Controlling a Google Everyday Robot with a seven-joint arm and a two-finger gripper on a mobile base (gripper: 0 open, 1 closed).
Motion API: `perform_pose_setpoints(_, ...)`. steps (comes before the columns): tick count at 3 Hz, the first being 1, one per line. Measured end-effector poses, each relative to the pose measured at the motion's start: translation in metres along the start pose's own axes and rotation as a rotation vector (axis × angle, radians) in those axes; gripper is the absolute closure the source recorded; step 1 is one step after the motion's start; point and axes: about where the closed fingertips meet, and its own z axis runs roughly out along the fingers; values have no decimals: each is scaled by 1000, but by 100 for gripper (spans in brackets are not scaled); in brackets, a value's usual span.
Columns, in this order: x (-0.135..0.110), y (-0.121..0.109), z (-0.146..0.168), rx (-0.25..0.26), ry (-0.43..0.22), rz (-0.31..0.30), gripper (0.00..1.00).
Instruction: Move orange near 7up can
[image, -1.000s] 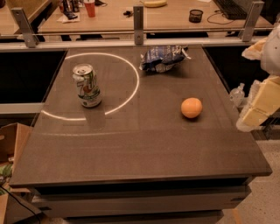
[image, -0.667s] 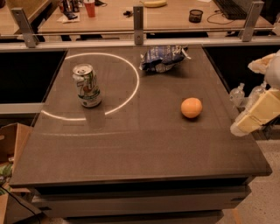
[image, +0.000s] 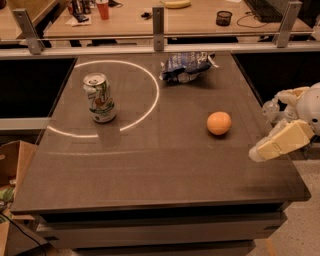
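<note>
**Pincer closing in on the orange**

On the dark counter (image: 150, 175), the pincer (image: 270, 147) at the right edge has dipped lower and leftward; it is wide open and empty. The 7up can (image: 100, 97) stands far left. The orange (image: 219, 123) lies untouched, right of centre.

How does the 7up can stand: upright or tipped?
Upright: the 7up can rests on its base, top up. The gripper hangs at the right edge of the table.
</note>
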Motion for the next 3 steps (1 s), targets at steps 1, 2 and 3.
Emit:
perform_pose_setpoints(1,1,4,15,-24,-66,3,0)
perform_pose_setpoints(2,-3,-1,29,-17,-92,-41,0)
perform_pose_setpoints(3,-3,-1,29,-17,-92,-41,0)
